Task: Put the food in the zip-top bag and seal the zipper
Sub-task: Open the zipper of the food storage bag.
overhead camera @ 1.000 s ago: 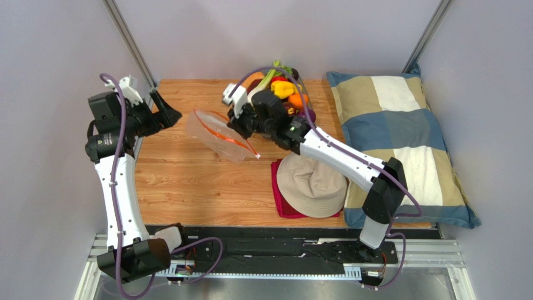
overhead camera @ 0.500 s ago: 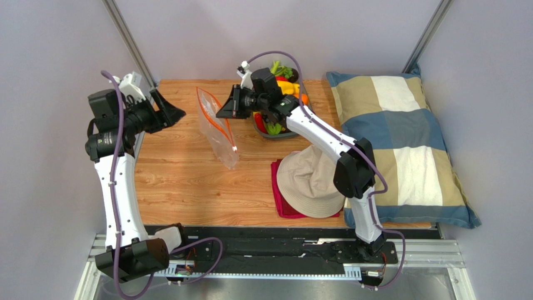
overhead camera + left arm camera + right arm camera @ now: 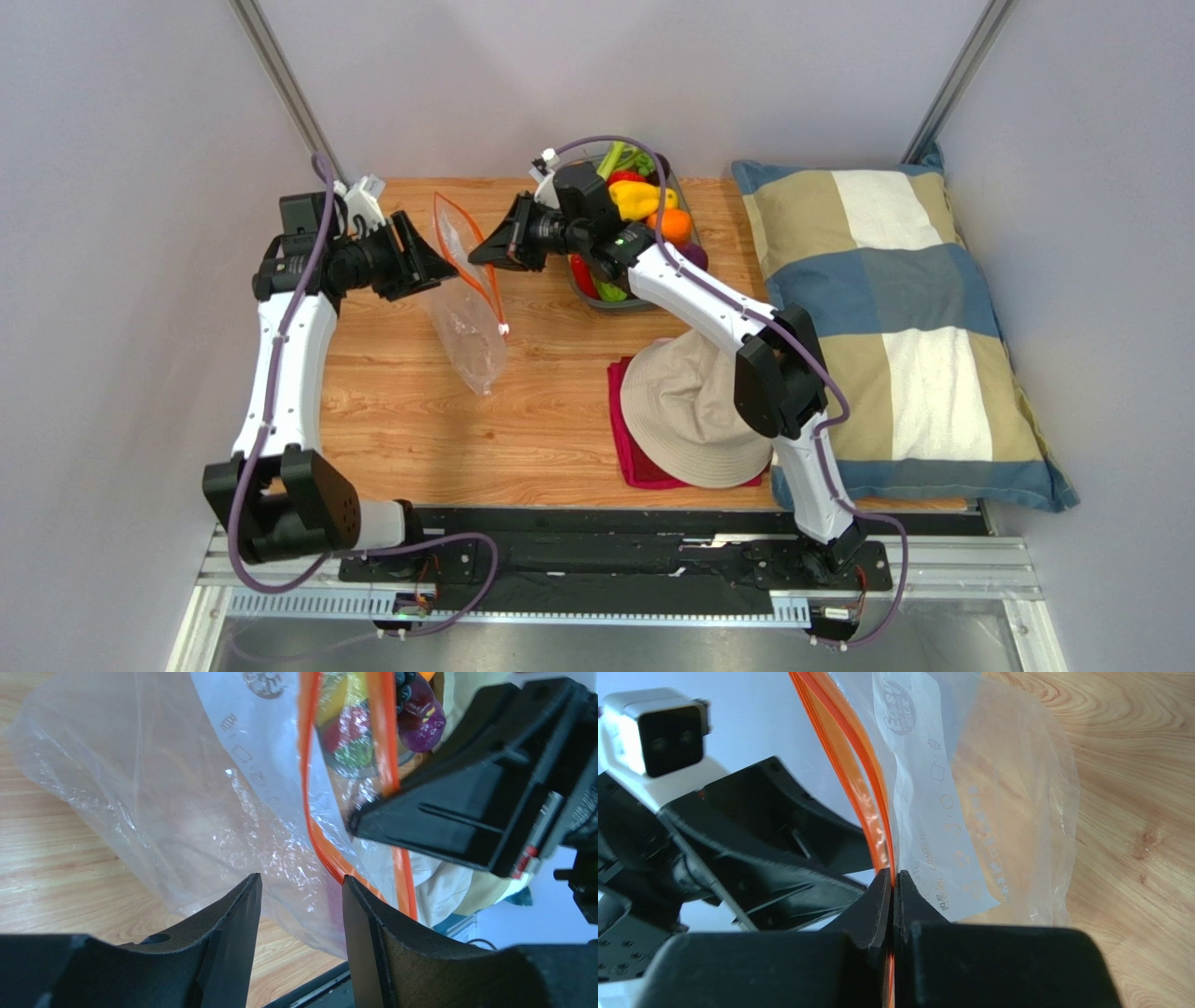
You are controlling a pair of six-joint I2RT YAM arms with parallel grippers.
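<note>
Pinching the zipper [image 3: 868, 805], the right pincer [image 3: 894, 882] is pressed together on the orange strip; left pincer [image 3: 300, 892] spread, bag [image 3: 473, 329] just ahead of its fingers, not gripped. Bag hangs between them, looks empty, bottom seemingly on the tabletop [image 3: 421, 420]; food [image 3: 638, 200] sits in the bowl [image 3: 606, 300] just behind the right pincer. Risk: left closes on both walls, so mouth won't open; thin strip could slip out. Open room near side; bowl and hat [image 3: 694, 406] crowd the right, tabletop edge near the left.
</note>
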